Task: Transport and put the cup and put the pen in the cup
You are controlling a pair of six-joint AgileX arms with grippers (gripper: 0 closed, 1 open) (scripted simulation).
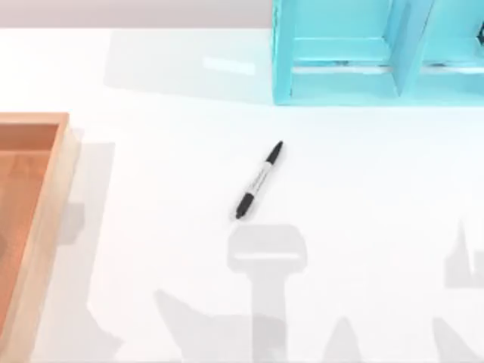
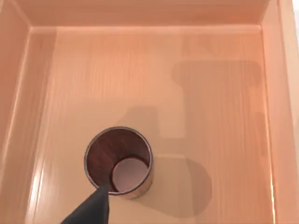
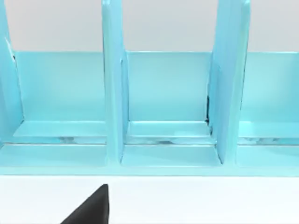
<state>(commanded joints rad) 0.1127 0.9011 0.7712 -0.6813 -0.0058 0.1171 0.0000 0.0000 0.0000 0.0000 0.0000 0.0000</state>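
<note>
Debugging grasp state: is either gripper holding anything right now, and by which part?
Nothing looks held. The pen lies free on the table. The cup stands upright in the wooden tray, with one left fingertip just beside its rim.

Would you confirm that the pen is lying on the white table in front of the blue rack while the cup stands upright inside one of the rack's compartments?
Not quite. The cup stands upright in the wooden tray, as the left wrist view shows, not in the blue rack. The pen does lie on the white table in front of that rack.
</note>
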